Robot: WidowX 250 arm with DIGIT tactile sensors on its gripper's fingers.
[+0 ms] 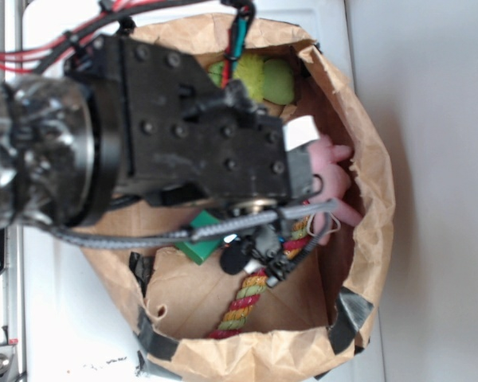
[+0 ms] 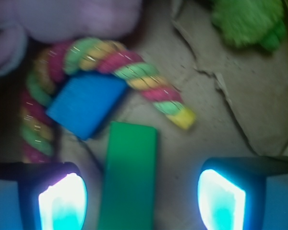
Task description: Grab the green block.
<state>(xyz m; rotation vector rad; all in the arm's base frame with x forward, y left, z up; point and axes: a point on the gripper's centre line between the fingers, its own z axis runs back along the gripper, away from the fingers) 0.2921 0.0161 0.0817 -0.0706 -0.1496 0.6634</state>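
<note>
- The gripper (image 2: 141, 194) was spread wide, holding nothing; its fingers (image 2: 62, 201) were cut off by the wrist view's bottom edge.
- The green block (image 2: 127, 177) lay between them, nearer the left finger, beside the blue block (image 2: 86, 103).
- From outside, the arm (image 1: 183, 135) hid most of the green block (image 1: 197, 245) in the bag (image 1: 366, 143).

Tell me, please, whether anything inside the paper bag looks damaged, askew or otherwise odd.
The paper bag looks worn: its floor is creased and torn in the wrist view, and its rim carries dark tape patches. The green block lies between the open gripper's fingers but nearer one of them, not centred. Nothing looks spilled.
</note>
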